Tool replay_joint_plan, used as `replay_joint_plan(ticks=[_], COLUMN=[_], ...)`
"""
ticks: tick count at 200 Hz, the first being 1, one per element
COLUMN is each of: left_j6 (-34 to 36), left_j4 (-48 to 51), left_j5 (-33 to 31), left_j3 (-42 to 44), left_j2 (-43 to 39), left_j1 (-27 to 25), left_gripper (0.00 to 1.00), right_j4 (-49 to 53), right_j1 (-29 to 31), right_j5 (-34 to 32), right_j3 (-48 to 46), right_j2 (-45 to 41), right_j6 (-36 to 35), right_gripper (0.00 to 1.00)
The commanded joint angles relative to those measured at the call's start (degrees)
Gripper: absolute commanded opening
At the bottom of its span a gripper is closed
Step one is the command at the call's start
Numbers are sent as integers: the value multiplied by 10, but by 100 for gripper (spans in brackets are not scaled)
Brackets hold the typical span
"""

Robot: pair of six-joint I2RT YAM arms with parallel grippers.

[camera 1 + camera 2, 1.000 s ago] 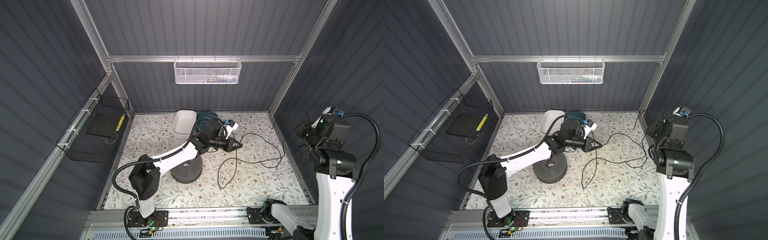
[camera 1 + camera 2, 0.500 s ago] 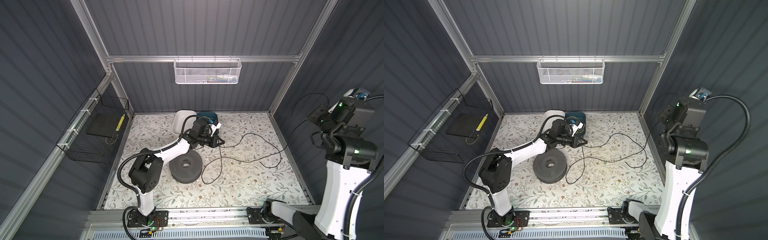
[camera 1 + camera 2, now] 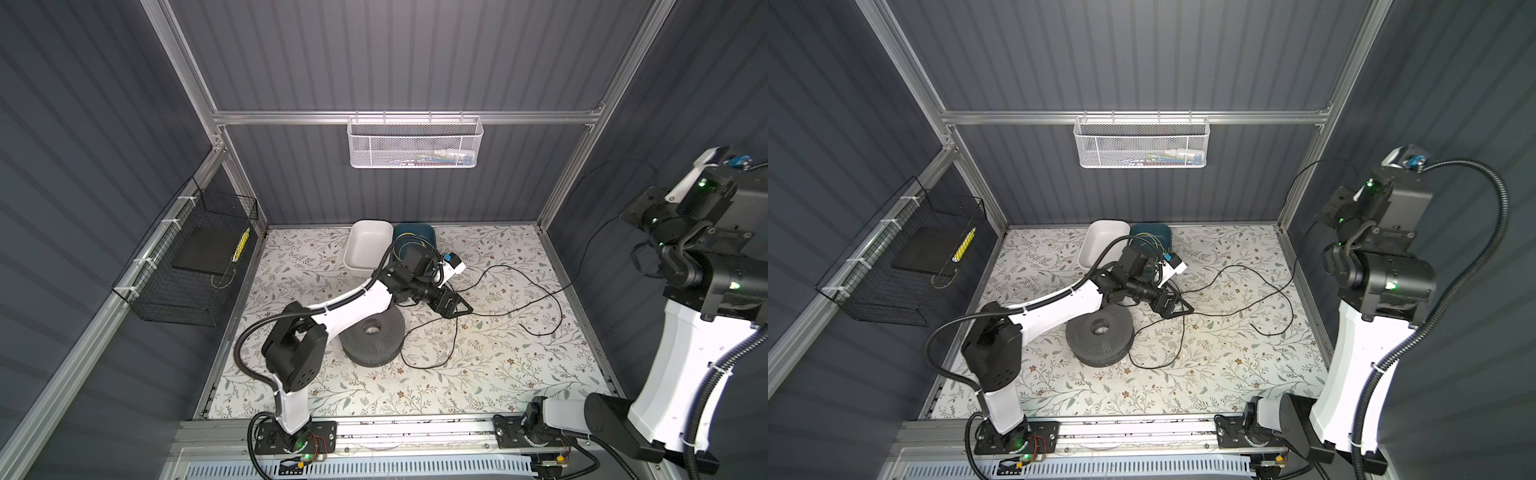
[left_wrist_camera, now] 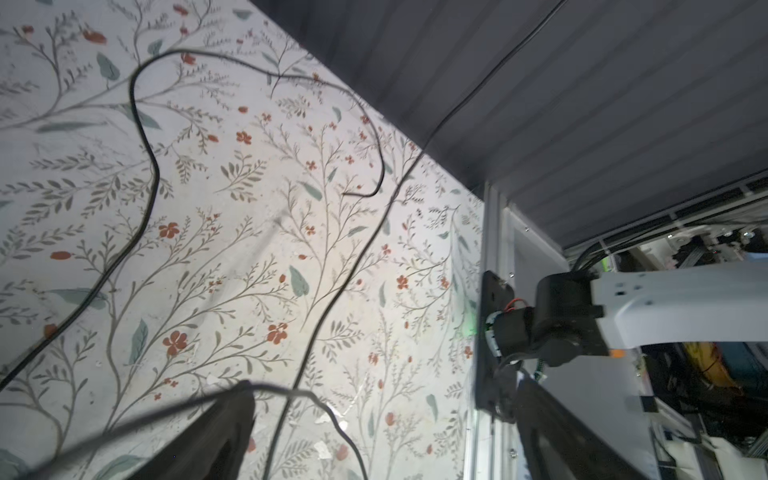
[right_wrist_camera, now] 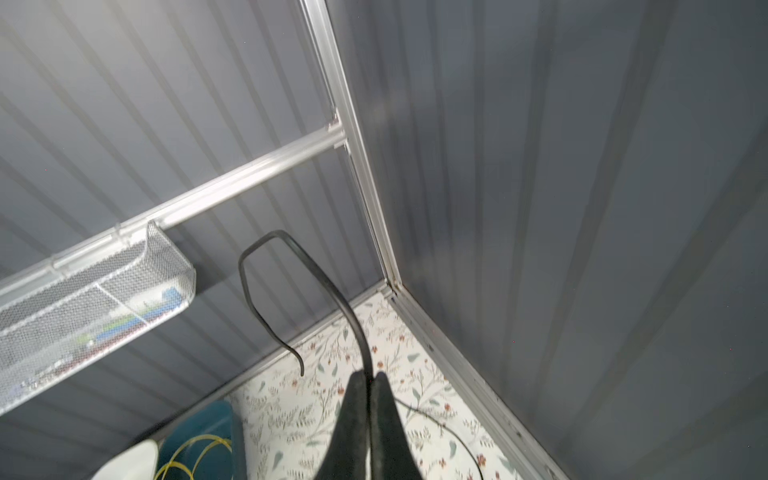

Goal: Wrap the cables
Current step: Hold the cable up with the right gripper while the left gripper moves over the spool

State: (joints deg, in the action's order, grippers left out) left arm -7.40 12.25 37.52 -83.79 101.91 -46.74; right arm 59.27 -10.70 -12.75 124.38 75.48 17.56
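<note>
Raised by the side wall, the right pincer (image 5: 368, 376) is clamped on the cable (image 5: 332, 291), the rest of which trails in loose loops over the floral mat (image 3: 498, 374). The left pincer (image 3: 461, 309) (low, beside the perforated disc (image 3: 374, 345)) stands apart, with the cable crossing one fingertip (image 4: 232, 407).
</note>
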Motion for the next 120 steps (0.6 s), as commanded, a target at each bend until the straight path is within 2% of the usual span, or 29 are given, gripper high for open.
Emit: replay_joint_plan(ticks=[1, 20, 35, 47, 59, 67, 73, 89, 120], left_j6=[70, 96, 91, 76, 63, 63, 70, 94, 56], left_j4=[59, 96, 101, 116, 150, 171, 193, 222, 178], left_j5=[8, -15, -30, -48, -65, -114, -187, -313, -391], left_j3=[-29, -29, -24, -28, -34, -28, -23, 12, 140], left_j2=[-66, -87, -91, -79, -62, -58, -58, -79, -163], left_j1=[5, 5, 6, 6, -2, -22, -49, -135, -220], left_gripper=[99, 99, 94, 84, 66, 54, 48, 48, 49], right_j4=[-30, -51, -62, -70, -76, -83, -93, -103, -103], right_j1=[16, 43, 53, 59, 60, 61, 60, 60, 61], right_j5=[23, 5, 3, 1, 1, -1, -3, -5, 5], right_j3=[-71, -122, -151, -176, -205, -232, -252, -287, -302], right_j2=[-11, -24, -32, -37, -44, -50, -55, -60, -59], right_j6=[-1, -7, -6, -6, -6, -4, -5, -2, 7], right_gripper=[0, 0, 0, 0, 0, 0, 0, 0, 0])
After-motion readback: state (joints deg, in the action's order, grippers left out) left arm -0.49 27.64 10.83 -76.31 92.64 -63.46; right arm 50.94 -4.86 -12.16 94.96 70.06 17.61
